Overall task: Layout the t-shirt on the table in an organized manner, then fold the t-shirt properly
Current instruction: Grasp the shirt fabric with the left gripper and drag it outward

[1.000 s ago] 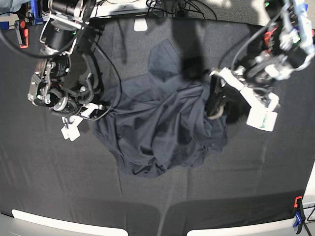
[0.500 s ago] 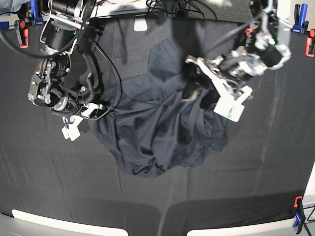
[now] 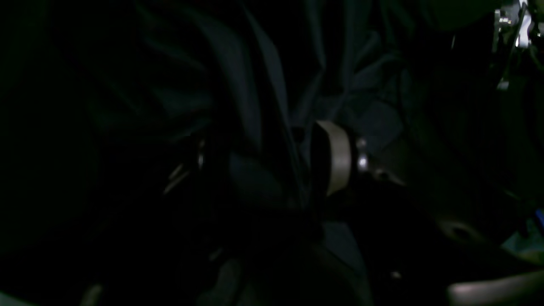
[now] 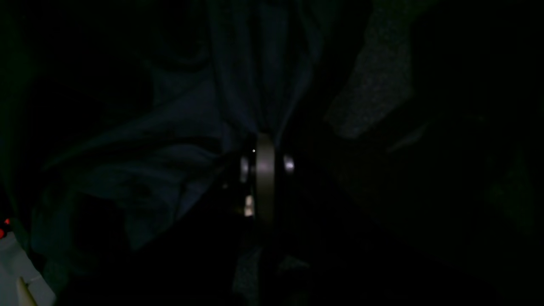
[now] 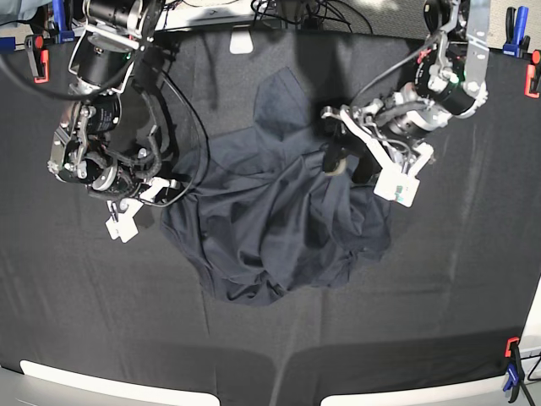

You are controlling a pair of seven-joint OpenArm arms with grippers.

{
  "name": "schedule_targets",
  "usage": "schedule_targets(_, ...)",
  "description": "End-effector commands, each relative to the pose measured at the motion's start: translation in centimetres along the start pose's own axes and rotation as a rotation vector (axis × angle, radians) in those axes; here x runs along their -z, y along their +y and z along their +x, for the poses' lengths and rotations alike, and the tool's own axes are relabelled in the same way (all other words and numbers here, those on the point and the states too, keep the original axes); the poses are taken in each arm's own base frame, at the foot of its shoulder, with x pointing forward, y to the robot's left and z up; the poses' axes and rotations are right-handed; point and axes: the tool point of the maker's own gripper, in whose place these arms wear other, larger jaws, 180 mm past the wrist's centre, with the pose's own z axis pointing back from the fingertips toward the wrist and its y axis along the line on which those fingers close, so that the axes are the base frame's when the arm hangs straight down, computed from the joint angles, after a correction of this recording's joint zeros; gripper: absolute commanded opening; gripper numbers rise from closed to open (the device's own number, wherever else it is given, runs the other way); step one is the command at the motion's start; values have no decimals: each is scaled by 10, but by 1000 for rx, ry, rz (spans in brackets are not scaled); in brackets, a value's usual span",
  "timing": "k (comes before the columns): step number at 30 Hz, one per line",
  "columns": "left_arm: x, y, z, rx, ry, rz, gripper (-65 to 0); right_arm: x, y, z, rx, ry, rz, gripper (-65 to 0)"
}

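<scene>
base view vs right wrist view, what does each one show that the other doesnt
Only the base view shows the whole crumpled t-shirt on the table, both arms, the left gripper at the shirt's upper edge, and the clamps. Only the right wrist view shows, close up and very dark, the right gripper shut on a gathered fold of fabric. Both show the shirt and the right gripper at its edge.

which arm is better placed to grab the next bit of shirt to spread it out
Left, probably. The left gripper is part open over a raised fold of the t-shirt. The right gripper is already shut on fabric at the opposite edge.
</scene>
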Motion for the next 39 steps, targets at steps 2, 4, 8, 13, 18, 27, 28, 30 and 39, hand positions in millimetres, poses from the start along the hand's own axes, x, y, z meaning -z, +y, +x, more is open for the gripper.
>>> schedule_targets(2, -1, 5, 14, 54, -48, 31, -562, -7, 1, 17, -57, -36, 5, -650)
schedule_targets(4, -2, 16, 12, 121, -32, 93, -650, -11, -5, 17, -62, -27, -8, -650)
schedule_targets(8, -5, 36, 12, 171, -20, 206, -650, -26, -25, 20, -83, -16, -59, -650)
schedule_targets(13, -8, 45, -1, 204, 56, 254, -650, -52, -55, 26, -114, -2, -138, -650)
schedule_targets(18, -14, 52, -33, 185, 240, 277, -650, -83, -86, 31, -135, 25, -223, -650)
schedule_targets(27, -22, 23, -75, 44, 365, 148, -650, -160, -143, 48, -119, -19, -401, -650)
schedule_targets(28, -23, 14, -79, 20, 370, 105, -650, -170, -148, 51, -123, -22, -422, -650)
schedule_targets(30, -24, -1, -85, -3, 378, 29, -650, -188, -157, 57, -139, -22, -462, -650)
schedule_targets(39, -22, -14, -77, 0, 313, -41, -650, -267, -189, 83, -211, 2, -647, -650)
